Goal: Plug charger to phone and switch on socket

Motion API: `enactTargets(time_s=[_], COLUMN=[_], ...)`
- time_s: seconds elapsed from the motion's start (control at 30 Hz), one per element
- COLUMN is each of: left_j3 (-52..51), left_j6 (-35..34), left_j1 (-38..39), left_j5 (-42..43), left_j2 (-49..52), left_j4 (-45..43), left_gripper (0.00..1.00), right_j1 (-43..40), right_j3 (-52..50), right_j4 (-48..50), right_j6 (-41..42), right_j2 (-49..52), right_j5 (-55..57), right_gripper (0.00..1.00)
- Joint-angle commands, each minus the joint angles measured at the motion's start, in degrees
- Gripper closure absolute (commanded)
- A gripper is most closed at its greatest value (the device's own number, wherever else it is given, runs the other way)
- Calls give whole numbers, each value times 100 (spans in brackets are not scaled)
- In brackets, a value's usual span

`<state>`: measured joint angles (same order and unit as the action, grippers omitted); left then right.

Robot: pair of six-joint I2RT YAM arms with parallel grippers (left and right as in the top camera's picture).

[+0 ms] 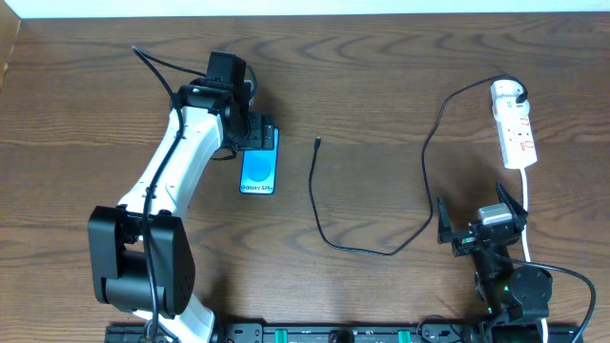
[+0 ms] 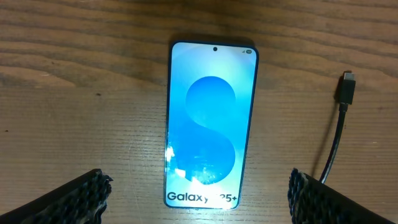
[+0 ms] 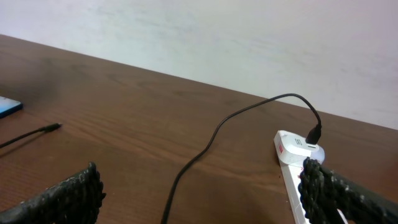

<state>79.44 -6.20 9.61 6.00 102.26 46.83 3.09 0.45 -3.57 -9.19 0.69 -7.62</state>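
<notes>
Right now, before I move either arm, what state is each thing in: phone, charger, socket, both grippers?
phone: flat, screen up and lit, nothing plugged in.
charger plug tip: lying loose, apart from the phone.
socket: switch position too small to tell.
charger adapter head: sitting on the socket's far end.
left gripper: open, over the phone, holding nothing.
right gripper: open, empty.

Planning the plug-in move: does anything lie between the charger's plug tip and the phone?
Nothing visible does. Only the wood of the table separates the plug tip from the phone.
</notes>
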Motion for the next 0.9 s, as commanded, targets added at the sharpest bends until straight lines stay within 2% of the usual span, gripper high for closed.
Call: enactTargets(time_s=[0.0, 0.6, 0.87], left_j3=[131, 136, 350], left_j6=[-35, -33, -295], left_j1=[13, 7, 48], left_j5=[-66, -68, -48], left_j2=[83, 83, 85], left_j4=[15, -31, 422], left_gripper=[7, 7, 7], right_j1=[33, 33, 33], right_j3=[-11, -11, -11], right_j4=[-13, -13, -13], right_j6=[101, 101, 101], right_j2=[-31, -31, -28], right_j5=[42, 44, 44], right_gripper=[1, 1, 1])
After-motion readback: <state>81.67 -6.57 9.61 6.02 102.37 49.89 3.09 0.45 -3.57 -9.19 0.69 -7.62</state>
